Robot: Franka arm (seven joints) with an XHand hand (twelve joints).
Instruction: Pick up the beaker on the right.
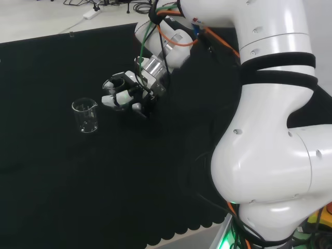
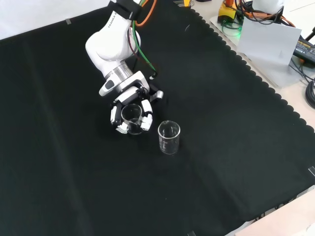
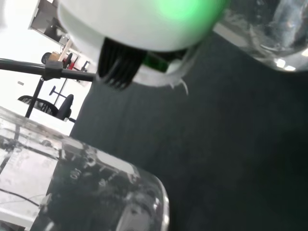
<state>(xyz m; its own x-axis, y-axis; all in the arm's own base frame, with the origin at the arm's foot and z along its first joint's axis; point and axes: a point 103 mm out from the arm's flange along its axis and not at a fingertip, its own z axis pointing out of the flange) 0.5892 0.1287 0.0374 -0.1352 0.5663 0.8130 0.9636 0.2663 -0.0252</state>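
Observation:
Two clear glass beakers are in view, one on the black cloth and one held just above it. In the front view the hand (image 2: 146,118) comes down from the top, its fingers curled round one beaker (image 2: 131,113). The other beaker (image 2: 169,136) stands free just right of it and nearer the camera. From the head view, the hand (image 1: 126,97) holds its beaker (image 1: 115,87), and the free beaker (image 1: 85,115) stands upright to their left. The wrist view has a glass wall (image 3: 91,192) with printed marks close by, more glass (image 3: 276,33) at another corner, and a blurred white part of the hand (image 3: 144,24).
Black cloth (image 2: 221,162) spreads round both beakers, with a scalloped edge on the right of the front view. The arm's white links (image 1: 270,129) stand at the right of the head view. Cables and a grey box (image 2: 268,44) lie beyond the cloth's edge.

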